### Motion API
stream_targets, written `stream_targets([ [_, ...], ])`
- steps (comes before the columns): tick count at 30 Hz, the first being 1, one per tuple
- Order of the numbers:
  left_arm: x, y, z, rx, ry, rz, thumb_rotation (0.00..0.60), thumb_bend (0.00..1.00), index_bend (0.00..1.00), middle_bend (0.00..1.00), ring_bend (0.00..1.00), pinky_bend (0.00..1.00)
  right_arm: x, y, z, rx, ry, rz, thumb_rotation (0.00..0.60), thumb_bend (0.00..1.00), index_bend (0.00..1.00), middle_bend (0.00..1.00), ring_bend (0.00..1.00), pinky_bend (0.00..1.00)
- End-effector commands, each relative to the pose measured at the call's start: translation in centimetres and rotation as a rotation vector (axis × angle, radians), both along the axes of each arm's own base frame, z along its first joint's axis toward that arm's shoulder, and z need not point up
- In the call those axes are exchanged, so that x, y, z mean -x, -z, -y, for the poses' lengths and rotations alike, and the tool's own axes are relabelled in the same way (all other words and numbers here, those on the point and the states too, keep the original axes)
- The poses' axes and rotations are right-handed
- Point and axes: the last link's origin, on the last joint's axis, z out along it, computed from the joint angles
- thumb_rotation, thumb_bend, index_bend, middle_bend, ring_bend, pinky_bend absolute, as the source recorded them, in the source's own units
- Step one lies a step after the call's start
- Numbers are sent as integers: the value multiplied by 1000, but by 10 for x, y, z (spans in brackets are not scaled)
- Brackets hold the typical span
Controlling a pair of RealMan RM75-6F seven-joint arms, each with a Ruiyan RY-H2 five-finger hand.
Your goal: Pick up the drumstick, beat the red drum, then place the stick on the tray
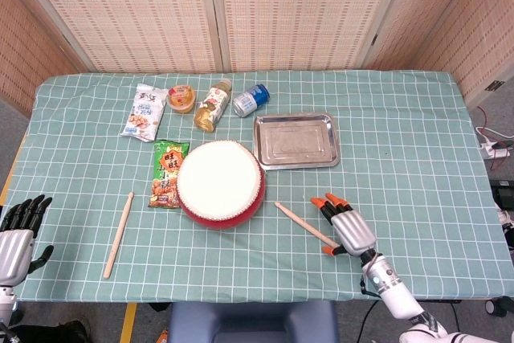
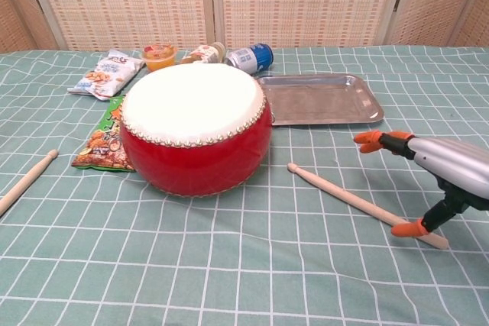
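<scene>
The green checked table [image 1: 401, 142] is carrying the red drum [image 1: 221, 184] near its centre, with the tray [image 1: 296, 140] just behind it to the right. The right hand [image 1: 347, 229] is hovering, fingers spread wide, thumb tip touching the drumstick [image 1: 305, 226] lying by the front edge. The left hand [image 1: 18, 230] is hovering open-fingered at the front left corner.

right hand [image 1: 344, 229] over thick end of right drumstick [image 1: 309, 227], fingers apart, thumb tip at the stick. red drum [image 1: 221, 184] centre table, tray [image 1: 295, 140] just behind it on the right. second drumstick [image 1: 118, 234] lies left. left hand [image 1: 18, 230] open at table's left edge
</scene>
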Motion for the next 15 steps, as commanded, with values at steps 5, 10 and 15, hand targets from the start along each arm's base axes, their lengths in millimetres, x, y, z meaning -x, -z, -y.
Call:
stream_targets([
  [5, 2, 0, 1, 2, -5, 3, 600, 257, 30, 26, 19, 70, 16, 2, 11, 48, 10, -68, 600, 0, 81, 115, 22, 145],
  [10, 3, 1, 1, 2, -6, 3, 600, 256, 30, 26, 19, 70, 33, -7, 24, 100, 54, -112, 600, 0, 84, 115, 22, 145],
  [15, 3, 0, 1, -1, -3, 2, 600, 257, 30, 26, 20, 70, 36, -22, 35, 145, 81, -95, 600, 0, 107, 115, 21, 145],
])
